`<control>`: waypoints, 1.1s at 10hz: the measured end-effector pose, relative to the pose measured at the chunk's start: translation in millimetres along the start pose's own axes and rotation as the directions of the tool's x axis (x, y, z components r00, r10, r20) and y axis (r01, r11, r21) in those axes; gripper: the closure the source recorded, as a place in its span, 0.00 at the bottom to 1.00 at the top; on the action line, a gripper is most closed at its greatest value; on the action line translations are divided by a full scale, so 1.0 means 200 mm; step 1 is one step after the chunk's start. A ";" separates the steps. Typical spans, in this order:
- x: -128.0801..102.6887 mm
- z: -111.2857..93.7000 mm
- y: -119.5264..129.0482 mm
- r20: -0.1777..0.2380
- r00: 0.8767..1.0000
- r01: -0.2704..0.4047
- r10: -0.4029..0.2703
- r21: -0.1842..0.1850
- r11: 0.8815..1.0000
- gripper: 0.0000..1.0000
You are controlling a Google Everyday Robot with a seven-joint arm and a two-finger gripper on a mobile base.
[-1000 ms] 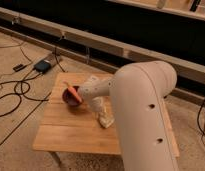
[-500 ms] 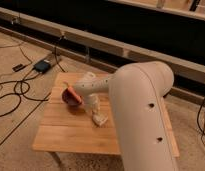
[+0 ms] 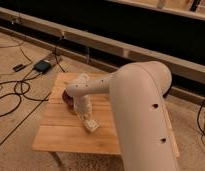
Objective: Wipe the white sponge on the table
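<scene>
My fingers [image 3: 85, 116] clamp the white sponge [image 3: 91, 125]; my gripper [image 3: 88, 120] holds it on the table [image 3: 61, 135], near the reddish bowl [image 3: 66, 98].

Arm [image 3: 142, 112]: bulky white upper link fills the right foreground and bends at the top. Forearm [image 3: 100, 86] reaches left; wrist [image 3: 80, 98] turns downward. Gripper [image 3: 89, 121] points down, low, left of centre.

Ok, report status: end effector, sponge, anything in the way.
Status: end effector low over table centre, at the white sponge. Dark reddish bowl close beside, partly hidden by the arm.
</scene>
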 end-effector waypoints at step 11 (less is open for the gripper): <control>0.26 0.12 -0.76 -0.147 0.934 -0.299 0.326 0.180 0.937 1.00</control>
